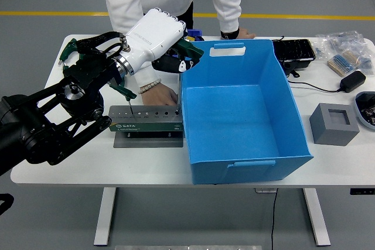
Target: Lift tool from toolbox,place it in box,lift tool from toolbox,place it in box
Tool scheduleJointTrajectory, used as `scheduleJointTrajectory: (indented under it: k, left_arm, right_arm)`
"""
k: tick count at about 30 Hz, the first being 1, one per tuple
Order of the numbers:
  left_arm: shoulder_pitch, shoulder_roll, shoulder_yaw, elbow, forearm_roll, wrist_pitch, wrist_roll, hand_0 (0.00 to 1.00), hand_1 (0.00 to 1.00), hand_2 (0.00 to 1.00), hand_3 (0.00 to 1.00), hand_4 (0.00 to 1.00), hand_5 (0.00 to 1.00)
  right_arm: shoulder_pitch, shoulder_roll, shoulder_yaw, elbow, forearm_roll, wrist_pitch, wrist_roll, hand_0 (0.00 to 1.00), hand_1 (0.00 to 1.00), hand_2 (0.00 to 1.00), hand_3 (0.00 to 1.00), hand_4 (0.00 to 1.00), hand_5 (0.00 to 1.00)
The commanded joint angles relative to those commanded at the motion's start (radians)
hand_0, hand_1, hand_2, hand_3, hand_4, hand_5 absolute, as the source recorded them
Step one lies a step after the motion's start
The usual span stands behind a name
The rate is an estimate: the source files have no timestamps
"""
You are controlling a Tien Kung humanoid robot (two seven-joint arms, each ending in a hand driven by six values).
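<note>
Left hand (pixel 161 42): raised over the blue box's (pixel 246 144) far-left corner; fingers curled around a green-handled tool (pixel 188 48)
Toolbox (pixel 146 119): grey-green holder just left of the box, near the worktop's (pixel 70 168) front edge
Person's hand (pixel 158 93): resting behind the toolbox
Spare green tools (pixel 73 57): far-left corner

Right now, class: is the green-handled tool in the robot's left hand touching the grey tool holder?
Touching. The head view shows the left hand holding the green-handled tool high, with its shaft still reaching down to the grey tool holder below.
</note>
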Motion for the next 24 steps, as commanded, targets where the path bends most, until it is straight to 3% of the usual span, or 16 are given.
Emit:
scheduleJointTrajectory:
  k: [9, 15, 19, 23, 24]
  left_arm:
    - [-0.089, 0.016, 0.006, -0.071, -0.082, -0.025, 0.012, 0.201, 0.002, 0.002, 0.002, 0.716, 0.430]
    - [-0.126, 0.000, -0.002, -0.099, -0.097, -0.027, 0.020, 0.201, 0.002, 0.002, 0.002, 0.715, 0.427]
    - [-0.135, -0.030, -0.022, -0.116, -0.096, -0.026, 0.025, 0.201, 0.002, 0.002, 0.002, 0.716, 0.429]
    - [-0.124, -0.077, -0.002, -0.136, -0.116, -0.013, 0.027, 0.201, 0.002, 0.002, 0.002, 0.716, 0.429]
    - [-0.117, -0.102, 0.023, -0.134, -0.127, -0.006, 0.026, 0.201, 0.002, 0.002, 0.002, 0.716, 0.429]
  right_arm:
    - [0.001, -0.002, 0.001, 0.000, -0.005, 0.001, -0.002, 0.716, 0.671, 0.760, 0.715, 0.907, 0.862]
    - [0.002, -0.003, 0.001, 0.000, -0.006, 0.001, -0.002, 0.716, 0.670, 0.759, 0.715, 0.908, 0.861]
    - [0.001, -0.004, 0.000, 0.000, -0.004, 0.001, -0.001, 0.716, 0.671, 0.760, 0.716, 0.908, 0.862]
    - [0.002, -0.004, 0.003, 0.000, -0.010, 0.002, -0.002, 0.716, 0.671, 0.760, 0.716, 0.908, 0.862]
    - [0.002, -0.004, 0.007, 0.000, -0.016, 0.002, -0.003, 0.716, 0.671, 0.760, 0.716, 0.908, 0.862]
